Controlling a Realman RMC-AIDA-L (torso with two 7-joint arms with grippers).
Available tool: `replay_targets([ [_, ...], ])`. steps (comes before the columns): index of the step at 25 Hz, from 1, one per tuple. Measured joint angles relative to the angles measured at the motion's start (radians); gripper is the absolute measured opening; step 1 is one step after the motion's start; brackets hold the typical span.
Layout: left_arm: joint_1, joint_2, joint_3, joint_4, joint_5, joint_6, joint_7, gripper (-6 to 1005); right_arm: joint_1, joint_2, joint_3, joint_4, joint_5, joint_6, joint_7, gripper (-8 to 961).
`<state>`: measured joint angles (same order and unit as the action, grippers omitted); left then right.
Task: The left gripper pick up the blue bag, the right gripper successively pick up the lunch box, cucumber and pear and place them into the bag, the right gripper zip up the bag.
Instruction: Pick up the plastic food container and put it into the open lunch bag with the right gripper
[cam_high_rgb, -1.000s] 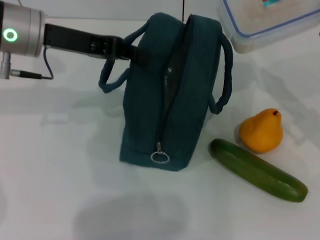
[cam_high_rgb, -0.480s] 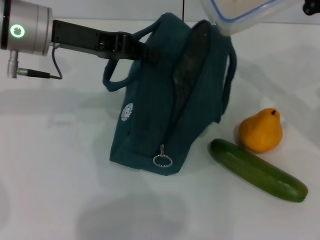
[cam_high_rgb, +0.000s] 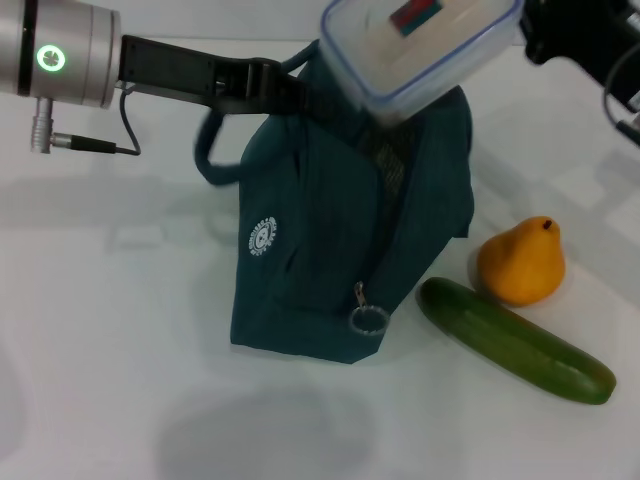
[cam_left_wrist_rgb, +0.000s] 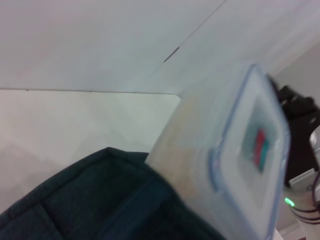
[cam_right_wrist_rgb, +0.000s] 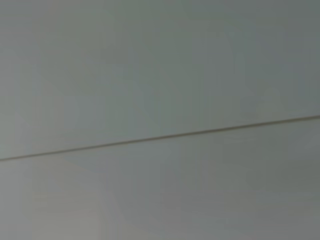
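Lunch box (cam_high_rgb: 425, 50) now lower, over blue bag's (cam_high_rgb: 330, 250) mouth.

White table (cam_high_rgb: 100, 340) carries the blue bag (cam_high_rgb: 330, 250), base on the surface, tilted. The cucumber (cam_high_rgb: 515, 341) lies just right of the bag; the pear (cam_high_rgb: 521, 262) sits upright behind the cucumber, touching or nearly touching it
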<state>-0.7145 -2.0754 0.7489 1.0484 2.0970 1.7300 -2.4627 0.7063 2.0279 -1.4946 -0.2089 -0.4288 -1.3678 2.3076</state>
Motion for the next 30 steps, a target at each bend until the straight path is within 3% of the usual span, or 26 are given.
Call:
replay_targets([
  [12, -0.002, -0.005, 0.002, -0.001, -0.023, -0.006, -0.001, 60, -0.033, 0.000, -0.175, -0.048, -0.010, 0.113, -0.009, 94],
  [19, -0.002, -0.005, 0.008, -0.003, -0.048, -0.006, -0.001, 60, -0.068, 0.000, -0.204, -0.065, -0.011, 0.120, -0.024, 94],
  [30, -0.031, -0.005, 0.078, -0.074, -0.105, -0.006, 0.003, 60, -0.056, -0.007, -0.261, -0.093, -0.042, 0.107, -0.209, 94],
])
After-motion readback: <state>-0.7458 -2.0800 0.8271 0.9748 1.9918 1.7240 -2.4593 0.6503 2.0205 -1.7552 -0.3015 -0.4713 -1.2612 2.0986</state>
